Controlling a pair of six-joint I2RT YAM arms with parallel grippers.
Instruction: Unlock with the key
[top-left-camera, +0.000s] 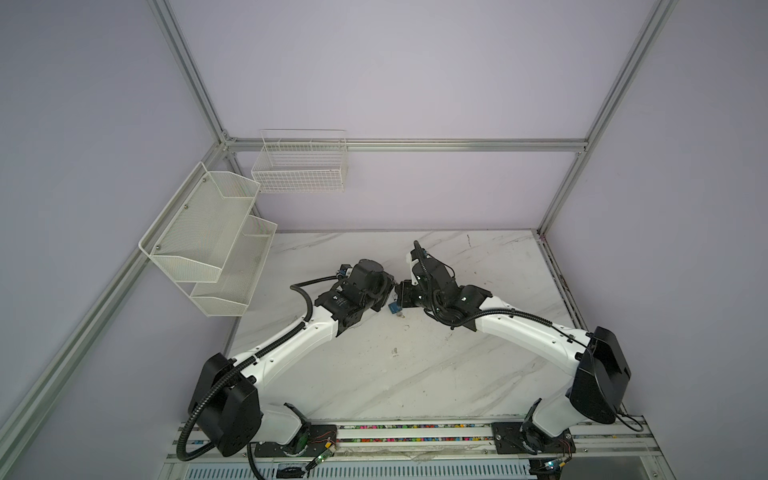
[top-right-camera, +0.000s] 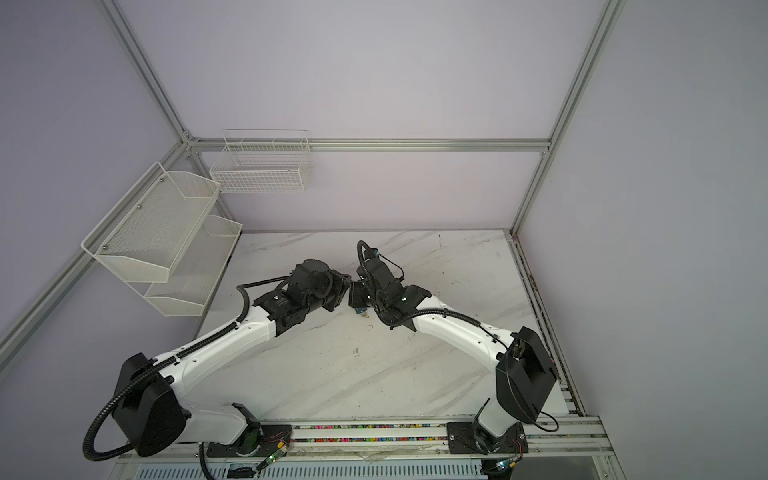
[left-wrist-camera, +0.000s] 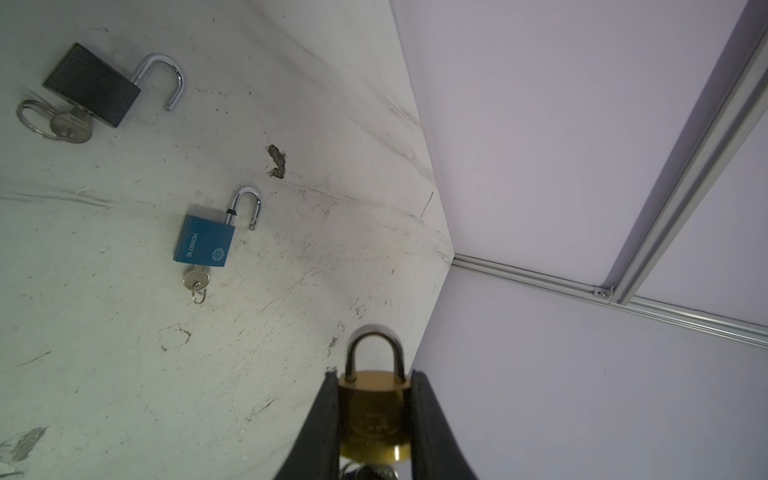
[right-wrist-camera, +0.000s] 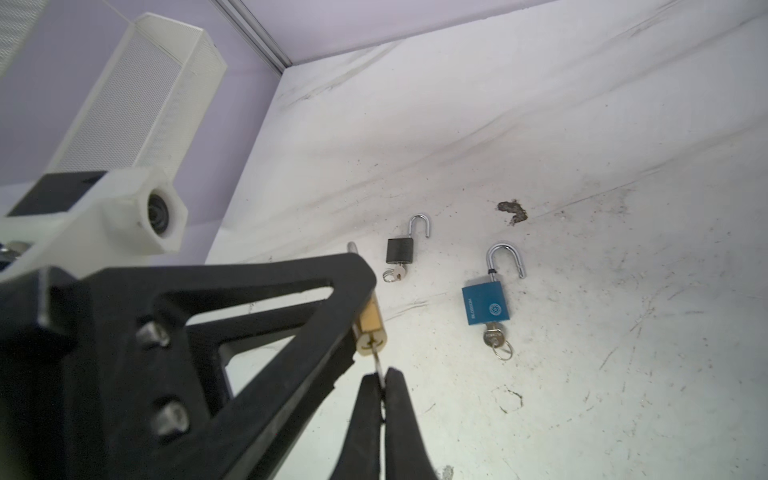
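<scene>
Brass padlock (left-wrist-camera: 374, 415) is up off the table (left-wrist-camera: 124, 374), mid-scene, and your left gripper (left-wrist-camera: 375, 378) has it squeezed by its sides: jaws only partly apart, both pads pressed on the body. Its shackle (left-wrist-camera: 374, 345) is down in both holes, so this one is not yet open.

Moving right, the key (right-wrist-camera: 377, 361) is already in the keyhole (right-wrist-camera: 370, 344) at the lock's underside. Your right gripper (right-wrist-camera: 382, 376) is pinched tight on its bow, jaws all but together with just the thin metal between them.

So by my read, picking up and inserting are done. What's left is the turn, then the shackle popping free.

Below the two grippers, the blue lock (top-left-camera: 393, 308) lies flat on the table, shackle swung open, key in it. The black lock (right-wrist-camera: 400, 250) lies near it, open too, key in; both top views hide it behind the arms. Those two look finished.
</scene>
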